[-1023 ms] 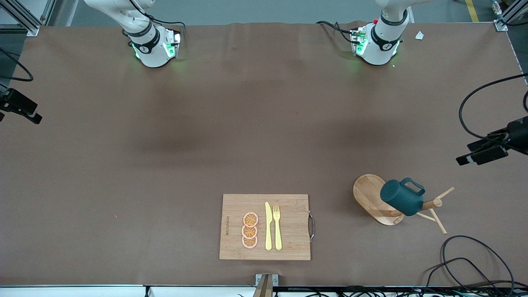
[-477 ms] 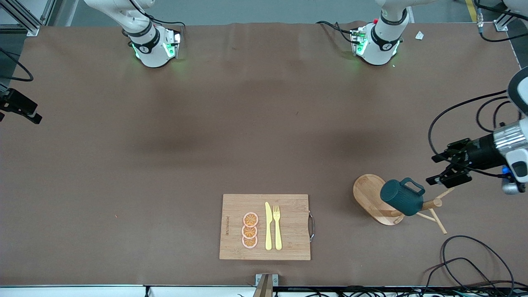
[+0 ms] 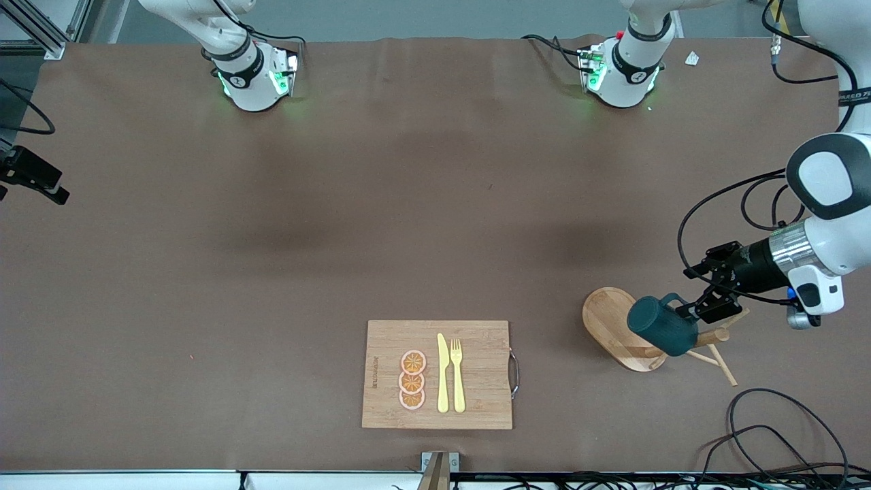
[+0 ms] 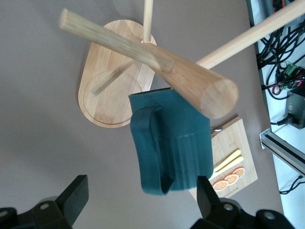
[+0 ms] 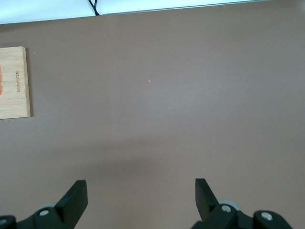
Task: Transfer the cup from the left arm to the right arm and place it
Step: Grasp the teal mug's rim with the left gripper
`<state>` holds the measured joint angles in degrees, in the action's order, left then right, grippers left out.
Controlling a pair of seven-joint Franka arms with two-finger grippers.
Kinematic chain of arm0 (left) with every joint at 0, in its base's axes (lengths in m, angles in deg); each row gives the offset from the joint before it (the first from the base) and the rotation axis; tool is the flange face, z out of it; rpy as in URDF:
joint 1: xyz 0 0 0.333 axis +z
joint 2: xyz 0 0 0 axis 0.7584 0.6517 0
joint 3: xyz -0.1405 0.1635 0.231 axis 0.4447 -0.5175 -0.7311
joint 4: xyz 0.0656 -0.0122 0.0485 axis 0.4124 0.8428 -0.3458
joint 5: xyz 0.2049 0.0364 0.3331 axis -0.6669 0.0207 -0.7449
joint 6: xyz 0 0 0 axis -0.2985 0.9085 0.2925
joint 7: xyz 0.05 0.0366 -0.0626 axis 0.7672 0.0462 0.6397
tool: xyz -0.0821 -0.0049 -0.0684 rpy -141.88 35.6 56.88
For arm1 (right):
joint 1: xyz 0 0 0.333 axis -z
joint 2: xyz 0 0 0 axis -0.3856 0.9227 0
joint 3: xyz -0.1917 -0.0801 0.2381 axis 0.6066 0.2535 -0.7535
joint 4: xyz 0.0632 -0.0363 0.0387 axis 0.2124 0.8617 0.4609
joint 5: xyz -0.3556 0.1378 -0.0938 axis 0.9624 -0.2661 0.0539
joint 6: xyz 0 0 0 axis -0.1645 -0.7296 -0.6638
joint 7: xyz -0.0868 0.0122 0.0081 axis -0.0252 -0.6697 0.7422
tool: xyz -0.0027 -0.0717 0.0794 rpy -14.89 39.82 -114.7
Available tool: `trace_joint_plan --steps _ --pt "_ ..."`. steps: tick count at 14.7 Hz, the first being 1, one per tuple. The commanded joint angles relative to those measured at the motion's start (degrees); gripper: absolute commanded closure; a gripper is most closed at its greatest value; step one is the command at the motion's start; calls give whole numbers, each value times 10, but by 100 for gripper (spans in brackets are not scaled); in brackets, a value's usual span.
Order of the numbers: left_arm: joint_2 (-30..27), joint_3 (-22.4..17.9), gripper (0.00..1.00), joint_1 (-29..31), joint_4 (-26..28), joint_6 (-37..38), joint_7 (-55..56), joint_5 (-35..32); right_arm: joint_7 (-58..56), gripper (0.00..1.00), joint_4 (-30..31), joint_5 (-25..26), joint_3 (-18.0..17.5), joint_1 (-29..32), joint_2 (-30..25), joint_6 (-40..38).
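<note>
The dark teal cup [image 3: 663, 330] hangs tilted on a peg of a wooden mug rack [image 3: 612, 327] toward the left arm's end of the table. My left gripper [image 3: 691, 294] is open right at the cup's handle [image 3: 675, 301], touching nothing. In the left wrist view the cup [image 4: 176, 143] hangs from the thick peg [image 4: 190, 81], and its handle end sits just between my open left gripper [image 4: 140, 191] fingers. My right gripper [image 5: 140, 195] is open and empty over bare table at the right arm's end, and waits.
A wooden cutting board [image 3: 483, 354] lies near the front edge with three orange slices [image 3: 412, 380], a yellow knife [image 3: 443, 374] and a fork [image 3: 457, 374]. Thin rack pegs [image 3: 721, 364] stick out beside the cup. Black cables [image 3: 769, 422] loop at the near corner.
My left gripper has come in from the table's end toward the cup and now stands at its handle. The cup and the right arm have not moved.
</note>
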<state>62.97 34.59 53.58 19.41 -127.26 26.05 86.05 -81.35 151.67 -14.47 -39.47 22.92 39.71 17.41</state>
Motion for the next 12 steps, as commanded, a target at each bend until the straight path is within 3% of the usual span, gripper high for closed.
trace_joint_plan --steps 1,12 --pt "11 0 0 -4 -1 -25 11 5 -9 0 9 -1 -10 13 -7 1" --pt "36 4 0 -6 -16 -58 20 67 -8 0 9 -1 -10 13 -7 1"
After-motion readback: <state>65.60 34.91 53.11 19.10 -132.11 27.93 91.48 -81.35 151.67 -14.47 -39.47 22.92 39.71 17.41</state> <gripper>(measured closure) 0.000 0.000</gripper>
